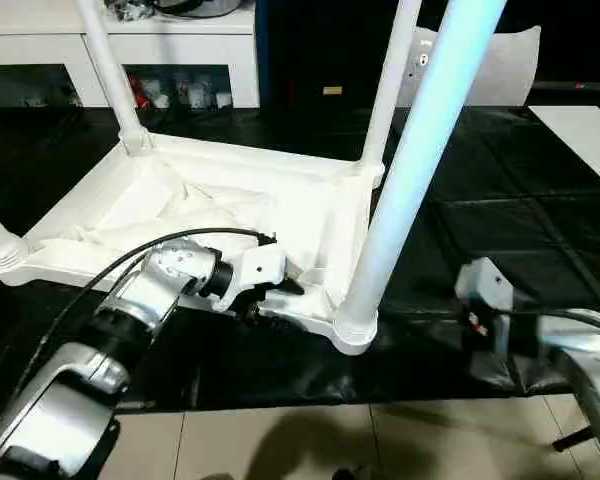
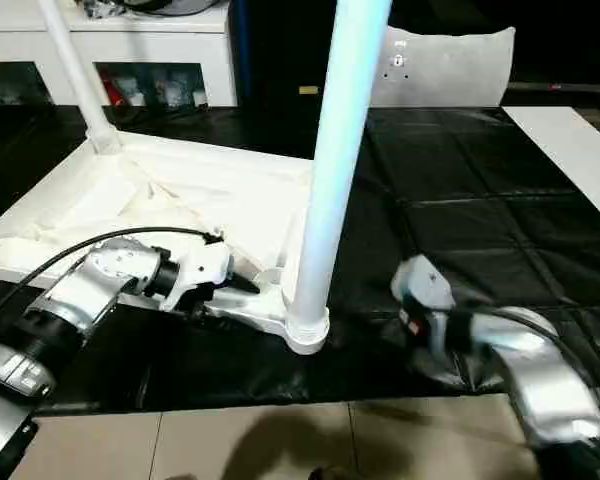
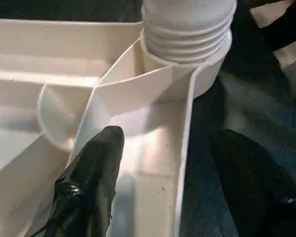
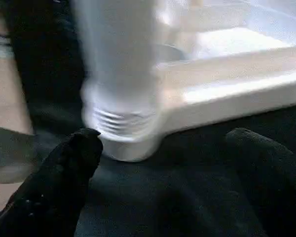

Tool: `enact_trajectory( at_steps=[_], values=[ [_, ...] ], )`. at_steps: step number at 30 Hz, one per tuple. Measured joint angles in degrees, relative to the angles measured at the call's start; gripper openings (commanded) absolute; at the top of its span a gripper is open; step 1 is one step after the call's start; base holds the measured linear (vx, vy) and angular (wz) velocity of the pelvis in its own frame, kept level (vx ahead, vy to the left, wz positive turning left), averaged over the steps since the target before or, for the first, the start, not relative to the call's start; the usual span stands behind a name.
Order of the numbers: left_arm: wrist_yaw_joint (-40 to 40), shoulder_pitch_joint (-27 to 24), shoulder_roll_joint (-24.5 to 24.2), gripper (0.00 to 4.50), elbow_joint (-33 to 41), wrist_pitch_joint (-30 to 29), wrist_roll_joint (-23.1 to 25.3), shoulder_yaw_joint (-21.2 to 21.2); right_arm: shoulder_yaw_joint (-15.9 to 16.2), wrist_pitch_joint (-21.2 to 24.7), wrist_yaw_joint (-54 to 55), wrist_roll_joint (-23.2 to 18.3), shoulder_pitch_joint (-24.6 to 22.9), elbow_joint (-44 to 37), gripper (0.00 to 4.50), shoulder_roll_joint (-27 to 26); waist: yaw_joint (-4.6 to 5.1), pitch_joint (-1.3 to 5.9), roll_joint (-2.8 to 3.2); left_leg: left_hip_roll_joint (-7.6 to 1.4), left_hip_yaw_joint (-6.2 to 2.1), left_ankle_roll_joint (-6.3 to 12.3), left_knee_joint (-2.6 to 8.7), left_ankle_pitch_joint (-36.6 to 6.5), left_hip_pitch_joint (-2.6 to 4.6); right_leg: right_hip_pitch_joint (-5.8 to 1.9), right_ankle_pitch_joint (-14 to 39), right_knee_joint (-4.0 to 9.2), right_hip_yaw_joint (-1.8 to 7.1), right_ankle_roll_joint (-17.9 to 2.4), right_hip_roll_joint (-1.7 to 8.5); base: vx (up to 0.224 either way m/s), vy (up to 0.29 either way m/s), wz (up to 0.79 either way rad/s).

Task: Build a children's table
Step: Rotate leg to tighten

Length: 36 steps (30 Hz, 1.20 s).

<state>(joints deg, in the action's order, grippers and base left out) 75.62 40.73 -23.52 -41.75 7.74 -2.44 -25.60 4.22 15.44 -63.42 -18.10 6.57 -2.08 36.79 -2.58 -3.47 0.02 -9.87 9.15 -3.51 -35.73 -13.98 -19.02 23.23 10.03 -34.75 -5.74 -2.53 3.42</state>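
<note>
While I am straddling the upturned table top (image 1: pixel 230 215) rim beside its near leg (image 1: pixel 400 190) with my unclenched left gripper (image 3: pixel 163 182), right gripper (image 4: pixel 163 173) gaping empty, any careless shove is risking toppling that leg

Silver jointed left forearm (image 1: pixel 130 310) with black bands, a black cable (image 1: pixel 180 240) looping over its white wrist housing (image 1: pixel 255 268). Behind the fingers (image 3: pixel 93 173), glossy black. Right forearm (image 2: pixel 535 375) silver too.
</note>
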Motion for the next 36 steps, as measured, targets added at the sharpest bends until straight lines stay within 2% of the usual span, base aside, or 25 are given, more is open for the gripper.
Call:
enact_trajectory(
  at_steps=[1, 5, 6, 8, 15, 25, 30, 31, 36],
  values=[
    [0.3, 0.17, 0.31, 2.76, -0.51, 0.4, 0.01, 0.0, 0.05, 0.51, -0.51, -0.47, 0.01, -0.67, 4.5, 0.01, -0.06, 0.0, 0.0, 0.0, 0.0, 0.0, 0.0, 0.0, 0.0, -0.01, 0.0, 0.0, 0.0, 0.0, 0.0, 0.0, 0.0, 0.0],
    [0.27, 1.49, 1.24, 2.61, -5.55, 3.55, 0.59, 0.05, 0.2, 2.4, -1.61, -2.31, -0.04, -2.33, 4.5, 0.05, -0.62, 0.01, 0.01, 0.0, 0.0, 0.0, 0.0, 0.0, 0.0, -0.01, 0.0, 0.03, -0.02, 0.01, 0.0, 0.0, 0.0, 0.0],
    [0.25, 1.82, 1.52, 2.39, -6.54, 4.01, 0.75, 0.06, 0.34, 2.83, -1.72, -2.52, -0.04, -2.48, 4.5, 0.05, -0.8, 0.01, 0.01, 0.0, -0.01, 0.0, 0.0, 0.0, -0.02, -0.01, 0.0, 0.05, -0.02, 0.02, 0.0, 0.0, 0.0, 0.0],
    [0.35, 2.62, 2.21, 2.27, -8.69, 5.03, 1.0, 0.51, 0.67, 4.15, -2.0, -2.93, -0.27, -3.27, 4.5, 0.3, -1.03, 0.01, 0.01, 0.0, -0.02, 0.0, 0.01, 0.0, -0.05, -0.01, 0.0, 0.12, -0.03, 0.03, 0.0, 0.0, 0.0, 0.0],
    [1.77, 3.84, 2.97, 1.82, -11.88, 5.59, 0.99, 1.11, 0.72, 6.36, -2.45, -4.61, -0.38, -4.55, 4.5, 1.21, -1.39, 0.02, 0.03, 0.0, -0.02, 0.03, 0.14, -0.03, -0.05, -0.08, -0.04, 0.33, -0.06, -0.01, 0.0, 0.0, 0.0, 0.0],
    [4.41, 4.69, 3.99, 0.86, -14.83, 6.42, 0.97, 2.65, 0.72, 7.01, -3.07, -4.88, -1.27, -4.59, 4.5, 1.27, -2.47, 0.02, 0.03, 0.0, -0.02, 0.02, 0.14, -0.02, -0.03, -0.1, -0.05, 0.34, -0.06, 0.02, 0.0, 0.0, 0.0, 0.0],
    [5.76, 5.09, 4.18, 0.57, -15.5, 6.3, 1.09, 2.75, 0.72, 7.55, -3.18, -5.04, -1.27, -4.59, 4.5, 1.27, -2.52, 0.03, 0.03, 0.0, -0.02, 0.02, 0.15, -0.02, -0.03, -0.1, -0.05, 0.34, -0.06, 0.01, 0.0, 0.0, 0.0, 0.0],
    [5.87, 5.09, 4.19, 0.33, -15.55, 6.3, 1.11, 2.8, 0.72, 7.61, -3.19, -5.04, -1.27, -4.59, 4.5, 1.27, -2.52, 0.03, 0.03, 0.0, -0.02, 0.02, 0.15, -0.02, -0.03, -0.1, -0.05, 0.34, -0.06, 0.01, 0.0, 0.0, 0.0, 0.0],
    [6.74, 5.44, 4.76, 0.07, -15.52, 5.62, 2.36, 2.6, 0.71, 7.62, -3.09, -5.0, -1.27, -4.59, 4.5, 1.27, -2.32, 0.03, 0.04, 0.0, 0.0, 0.03, 0.16, -0.03, -0.03, -0.1, -0.05, 0.37, -0.06, 0.02, 0.0, 0.0, 0.0, 0.0]
  ],
)
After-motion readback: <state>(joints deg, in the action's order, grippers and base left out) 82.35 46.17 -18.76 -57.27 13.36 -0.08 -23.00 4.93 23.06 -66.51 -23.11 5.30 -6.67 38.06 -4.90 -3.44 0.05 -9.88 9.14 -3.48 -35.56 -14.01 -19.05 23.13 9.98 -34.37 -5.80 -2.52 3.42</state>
